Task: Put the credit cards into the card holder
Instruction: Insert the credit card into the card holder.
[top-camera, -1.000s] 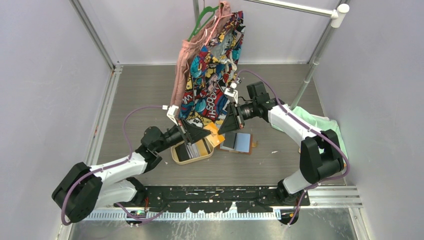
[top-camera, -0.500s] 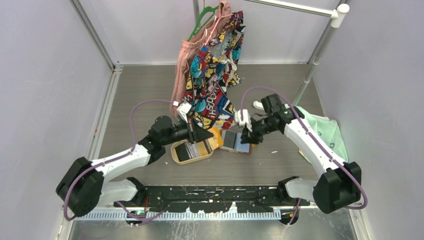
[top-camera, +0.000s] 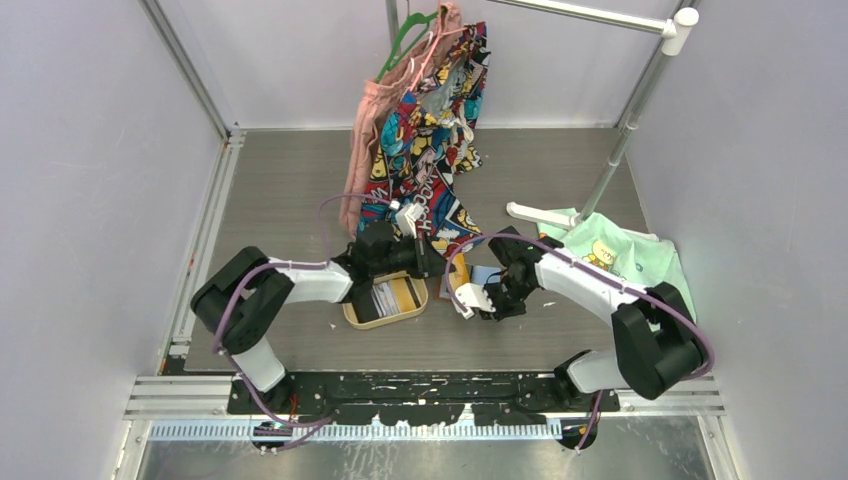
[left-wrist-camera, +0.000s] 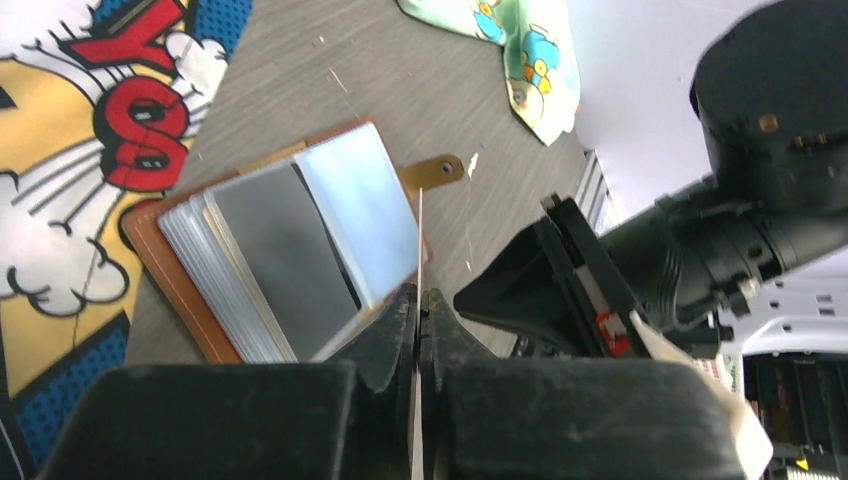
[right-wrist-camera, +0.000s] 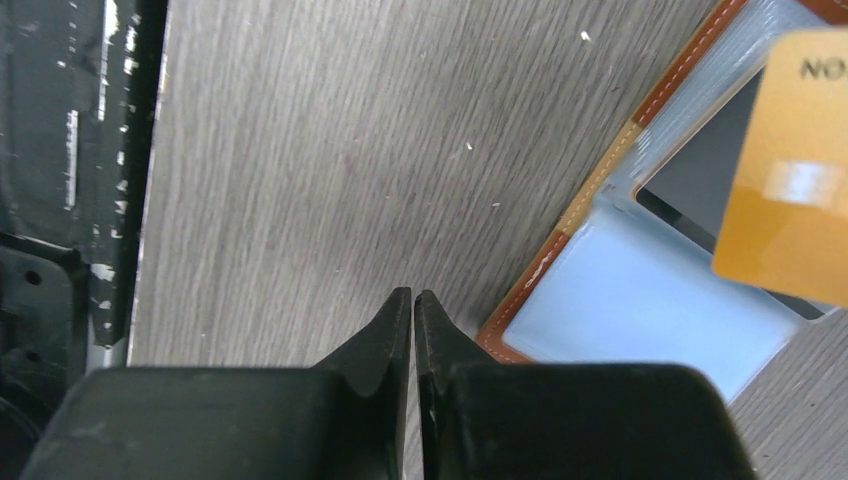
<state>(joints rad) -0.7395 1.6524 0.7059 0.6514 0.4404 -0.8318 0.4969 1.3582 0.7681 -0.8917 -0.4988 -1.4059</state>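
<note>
From above, one wooden tray (top-camera: 352, 312) sits mid-table with three cards (top-camera: 385, 298) lying in it, as best I can count: one black, one striped, one yellow. The single card holder (top-camera: 484, 272) lies open at the tray's 3 o'clock, mostly hidden under the arms. The left gripper (top-camera: 432, 262) hangs between the tray and the holder. The right gripper (top-camera: 476, 300) sits low at the holder's 5 o'clock.

From the left wrist, the jaws are clenched on a yellow card (left-wrist-camera: 419, 235), seen edge-on as a thin line above the holder's clear sleeves. One sleeve shows a dark rectangle. I take that for a card already tucked in, though I can't be sure.

From the right wrist, the jaws are pinched together on nothing, just off the holder's brown edge. The holder lies at their 2 o'clock, and the yellow card hovers over it, not yet in any sleeve.

So I'd put the job somewhere short of halfway: perhaps one card housed, one about to go in, and three waiting in the tray.
</note>
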